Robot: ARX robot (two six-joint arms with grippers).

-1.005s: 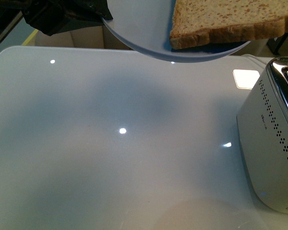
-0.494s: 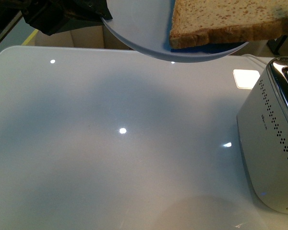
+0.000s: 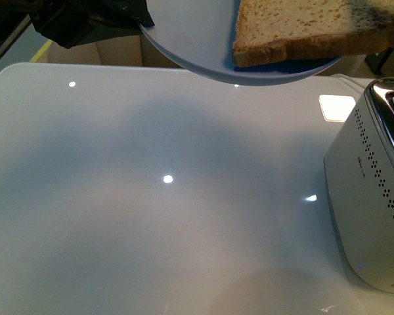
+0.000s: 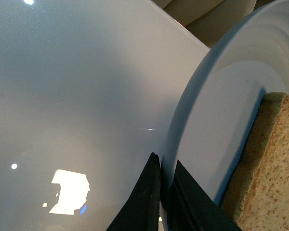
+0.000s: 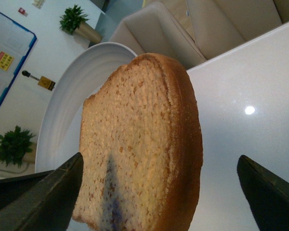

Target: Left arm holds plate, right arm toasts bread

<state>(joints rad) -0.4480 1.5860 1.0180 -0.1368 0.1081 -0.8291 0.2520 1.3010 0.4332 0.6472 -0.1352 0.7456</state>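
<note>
Left pincer [image 4: 166, 195]: pressed together on the plate's rim. In the left wrist view you can see the two black fingers [image 4: 147, 202] with the edge of the plate pinched right between them. In the front view it's the dark angular lump up in the top left corner.
Plate [image 3: 184, 36]: pale blue-white and round, held up in the air over the far side of the worktop, with its shadow lying on the surface below.
Bread [image 3: 302, 26]: lying on the plate. It's one light brown slice with a darker crust, and one corner sits near the plate's low edge while the far side pokes out past the rim toward the toaster.
Right pincer [image 5: 160, 161]: spread wide, with one dark finger [image 5: 48, 197] on each side of the slice. One tip is just beside the crumb face, the other well apart from the rounded crust – not gripping anything that I can see.
Toaster [image 3: 374, 197]: shiny silver with rows of little holes down its side, standing on the worktop at the right, lower than the plate.
Worktop [image 3: 151, 230]: glossy white, with bright lamp spots reflecting off it.
Background: the right wrist view shows a beige sofa [image 5: 183, 33] and a couple of potted plants [image 5: 12, 144] beyond the worktop.
</note>
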